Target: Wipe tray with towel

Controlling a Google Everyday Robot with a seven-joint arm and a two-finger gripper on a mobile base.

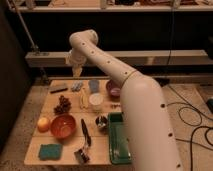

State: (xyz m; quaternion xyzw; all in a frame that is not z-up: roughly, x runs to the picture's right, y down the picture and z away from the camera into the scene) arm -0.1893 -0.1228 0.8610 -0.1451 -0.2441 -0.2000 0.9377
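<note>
Towel (94,85) at the back of the table (35,135), gripper (77,71) hovering above and just behind it.
The towel, apparently the crumpled grey item, lies to the left of a grey-blue cup. It is well apart from the green tray (118,142) at the front right, which the arm half hides. It looks soft, light and limp and will likely sag and bunch, so pinching a raised fold or an edge from above seems best. Whether the gripper is open or closed cannot be told.
</note>
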